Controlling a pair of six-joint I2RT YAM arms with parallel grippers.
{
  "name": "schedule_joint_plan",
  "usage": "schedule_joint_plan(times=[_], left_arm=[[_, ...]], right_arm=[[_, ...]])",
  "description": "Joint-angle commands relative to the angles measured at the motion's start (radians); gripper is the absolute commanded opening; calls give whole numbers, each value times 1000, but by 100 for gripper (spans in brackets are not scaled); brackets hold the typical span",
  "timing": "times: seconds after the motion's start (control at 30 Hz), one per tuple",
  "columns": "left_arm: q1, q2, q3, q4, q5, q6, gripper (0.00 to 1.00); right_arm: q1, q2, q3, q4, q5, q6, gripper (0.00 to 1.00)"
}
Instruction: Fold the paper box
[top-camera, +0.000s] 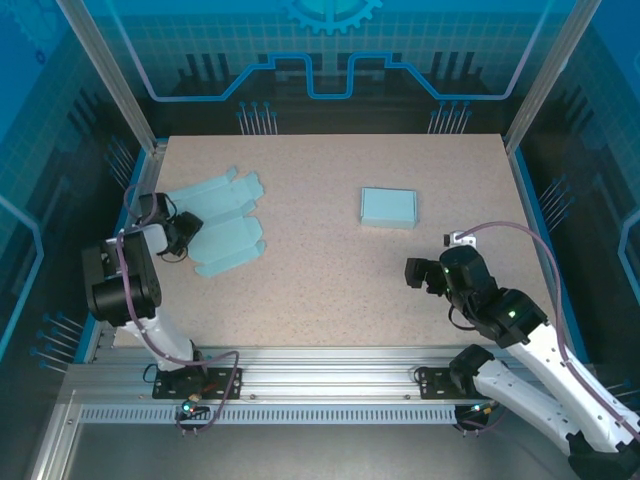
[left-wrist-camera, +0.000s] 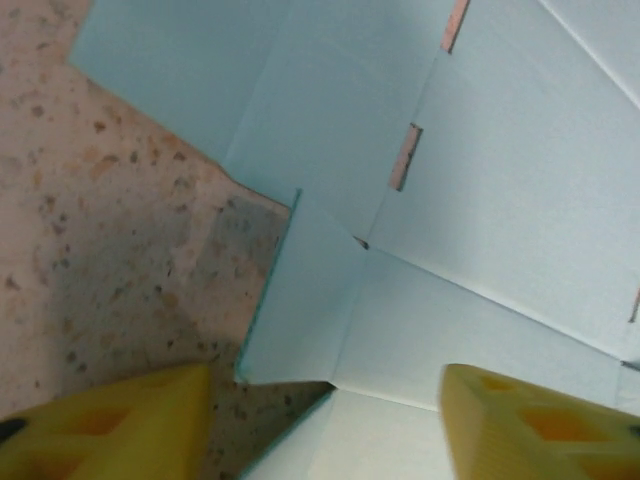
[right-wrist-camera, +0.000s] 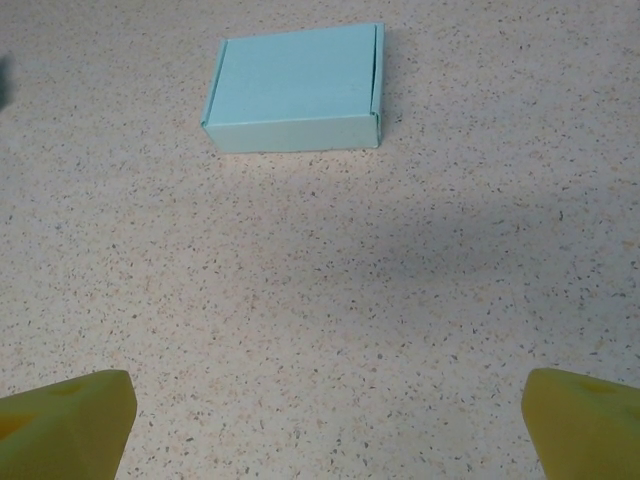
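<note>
A flat, unfolded light-blue paper box (top-camera: 225, 222) lies on the table's left side, its flaps spread out. My left gripper (top-camera: 188, 232) is at its left edge. In the left wrist view the sheet (left-wrist-camera: 450, 180) shows creases and slots, and a small side flap (left-wrist-camera: 300, 300) lies between my yellow fingers (left-wrist-camera: 130, 420), which stand partly apart around the flap without pinching it. My right gripper (top-camera: 415, 272) hovers open over bare table at the right; its wrist view has my right gripper (right-wrist-camera: 325, 420) wide with nothing between.
A folded, closed light-blue box (top-camera: 389, 207) sits at the back right of the speckled table (top-camera: 330, 290), ahead of the right gripper, also as the folded box (right-wrist-camera: 295, 85). Aluminium posts and blue panels fence the table on three sides.
</note>
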Motion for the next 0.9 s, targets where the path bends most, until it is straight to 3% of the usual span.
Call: schedule_joint_plan(times=[0.0, 0.13, 0.27, 0.57, 0.87], left_arm=[[-2, 43, 49, 43, 80, 4, 53], [-5, 40, 57, 42, 88, 16, 16], [-43, 26, 68, 31, 122, 64, 0], [-235, -94, 6, 42, 209, 130, 0], [-393, -290, -197, 87, 279, 102, 0]], right_arm=[[5, 12, -1, 30, -21, 12, 100], [5, 29, -3, 42, -25, 12, 100], [4, 49, -8, 53, -27, 15, 100], [-4, 88, -3, 67, -37, 51, 100], [-64, 166, -20, 214, -283, 12, 100]])
